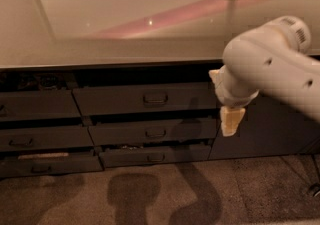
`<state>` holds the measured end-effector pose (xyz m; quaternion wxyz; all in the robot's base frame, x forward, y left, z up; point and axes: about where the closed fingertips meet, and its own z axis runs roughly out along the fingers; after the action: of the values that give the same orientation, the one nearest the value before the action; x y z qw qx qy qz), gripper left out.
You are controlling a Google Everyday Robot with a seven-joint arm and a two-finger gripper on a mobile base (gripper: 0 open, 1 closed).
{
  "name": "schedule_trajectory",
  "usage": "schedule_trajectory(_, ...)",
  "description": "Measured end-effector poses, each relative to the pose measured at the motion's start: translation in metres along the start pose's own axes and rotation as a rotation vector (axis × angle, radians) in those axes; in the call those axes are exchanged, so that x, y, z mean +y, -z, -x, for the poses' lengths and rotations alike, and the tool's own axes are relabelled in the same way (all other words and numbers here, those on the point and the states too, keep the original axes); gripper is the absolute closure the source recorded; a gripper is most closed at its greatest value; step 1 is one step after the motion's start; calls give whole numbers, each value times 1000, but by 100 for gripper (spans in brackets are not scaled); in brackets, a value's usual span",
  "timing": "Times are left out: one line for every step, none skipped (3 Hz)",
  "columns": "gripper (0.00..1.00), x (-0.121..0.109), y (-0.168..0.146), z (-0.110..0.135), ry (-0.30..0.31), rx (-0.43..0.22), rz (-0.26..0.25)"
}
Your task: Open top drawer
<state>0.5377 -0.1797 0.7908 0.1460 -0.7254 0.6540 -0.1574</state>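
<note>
The top drawer is the widest dark grey front just under the counter, in the middle of the camera view. A small loop handle sits at its centre. A dark gap shows above the front. My gripper hangs pointing down from the white arm at the drawer's right end. It is to the right of the handle, slightly lower, and well apart from it. Nothing is visibly held.
Below lie a middle drawer and a bottom drawer with like handles. More drawers stack on the left. A dark cabinet panel stands behind the gripper. The pale counter overhangs and brown carpet lies in front.
</note>
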Motion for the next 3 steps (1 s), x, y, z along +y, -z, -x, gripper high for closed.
schedule_trajectory(0, 5, -9, -1, 48, 45, -48)
schedule_trajectory(0, 5, -10, -2, 51, 45, -46)
schedule_trajectory(0, 4, -14, -2, 59, -20, -22)
